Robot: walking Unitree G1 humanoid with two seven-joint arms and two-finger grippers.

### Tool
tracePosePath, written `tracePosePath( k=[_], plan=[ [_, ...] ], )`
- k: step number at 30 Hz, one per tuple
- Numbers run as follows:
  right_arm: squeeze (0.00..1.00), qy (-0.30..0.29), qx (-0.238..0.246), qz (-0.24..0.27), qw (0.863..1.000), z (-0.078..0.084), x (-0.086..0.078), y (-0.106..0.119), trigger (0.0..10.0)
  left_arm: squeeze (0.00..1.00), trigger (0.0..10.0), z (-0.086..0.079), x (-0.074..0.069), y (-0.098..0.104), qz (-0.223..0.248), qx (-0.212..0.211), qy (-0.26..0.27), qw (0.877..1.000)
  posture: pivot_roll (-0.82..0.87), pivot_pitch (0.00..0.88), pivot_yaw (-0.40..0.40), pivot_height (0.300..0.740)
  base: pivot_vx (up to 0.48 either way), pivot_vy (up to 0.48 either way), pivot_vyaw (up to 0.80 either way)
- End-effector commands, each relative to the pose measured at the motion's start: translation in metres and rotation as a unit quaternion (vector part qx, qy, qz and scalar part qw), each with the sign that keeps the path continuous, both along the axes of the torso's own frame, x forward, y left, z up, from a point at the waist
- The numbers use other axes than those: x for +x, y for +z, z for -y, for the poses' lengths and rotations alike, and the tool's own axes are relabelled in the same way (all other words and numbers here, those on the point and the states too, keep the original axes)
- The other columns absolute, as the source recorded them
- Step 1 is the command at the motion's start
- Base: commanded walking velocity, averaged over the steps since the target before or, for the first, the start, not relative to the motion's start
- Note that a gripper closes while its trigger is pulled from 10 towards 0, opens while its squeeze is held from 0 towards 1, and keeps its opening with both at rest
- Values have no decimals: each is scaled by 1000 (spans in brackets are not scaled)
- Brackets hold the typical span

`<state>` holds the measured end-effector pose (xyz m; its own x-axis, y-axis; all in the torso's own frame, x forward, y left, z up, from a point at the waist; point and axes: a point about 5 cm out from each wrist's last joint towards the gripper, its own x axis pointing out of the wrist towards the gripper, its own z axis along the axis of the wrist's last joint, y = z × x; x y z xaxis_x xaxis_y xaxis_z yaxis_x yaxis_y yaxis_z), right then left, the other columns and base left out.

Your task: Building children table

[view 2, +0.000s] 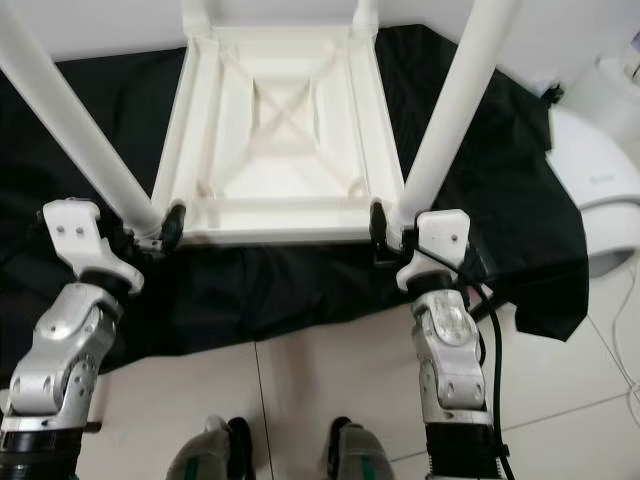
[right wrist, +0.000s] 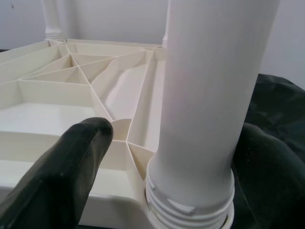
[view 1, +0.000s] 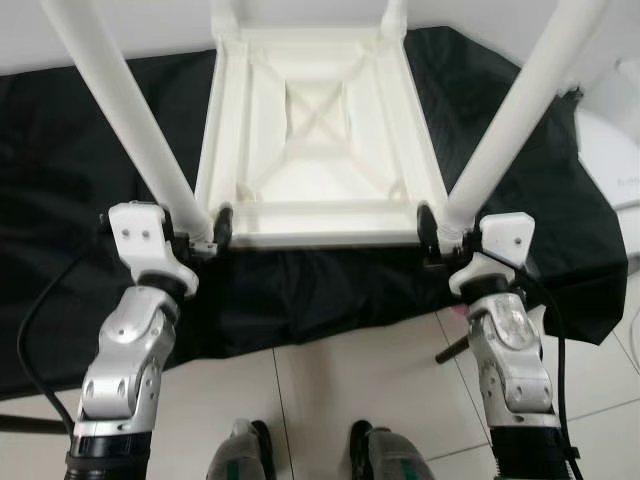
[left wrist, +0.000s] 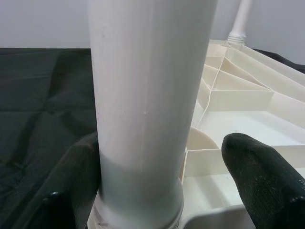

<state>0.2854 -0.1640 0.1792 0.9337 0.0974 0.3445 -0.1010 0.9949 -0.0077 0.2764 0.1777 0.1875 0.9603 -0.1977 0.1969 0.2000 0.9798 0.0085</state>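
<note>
The upturned white table top (view 1: pixel 318 140) lies on black cloth (view 1: pixel 90 180); my left gripper (view 1: pixel 200 238) and right gripper (view 1: pixel 437 240) each loosely straddle a near leg's base, fingers apart.

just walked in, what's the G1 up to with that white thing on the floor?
It is assembling a small white table that lies upside down on a black cloth. The left gripper straddles the base of the near left leg, and the right gripper straddles the base of the near right leg, fingers on either side of each leg. Both near legs stand in their corner sockets; threads show at the right one. Two far legs are also in.
</note>
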Motion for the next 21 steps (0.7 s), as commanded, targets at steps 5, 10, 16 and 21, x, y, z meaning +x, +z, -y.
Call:
tracePosePath(
  k=[5, 10, 16, 21],
  plan=[
    [0, 24, -8, -24, 999, -11, 3, -15, 10000, 0, 10000, 5, -1, 3, 3, 11, -13, 1000, -69, 157, 38, 740, 0, 0, 0],
    [0, 35, -10, -22, 999, -19, 11, -14, 10000, 0, 10000, 8, 4, 8, 13, 22, -20, 999, -47, 163, 36, 740, 0, 0, 0],
    [0, 42, -9, -29, 999, -22, 6, -17, 10000, 0, 10000, 8, 1, 9, 16, 22, -15, 1000, -31, 174, 7, 740, 0, 0, 0],
    [0, 47, -9, -32, 998, -25, 2, -21, 10000, 0, 10000, 8, -3, 7, 15, 20, -12, 1000, -27, 182, -10, 740, 0, 0, 0]
  ],
)
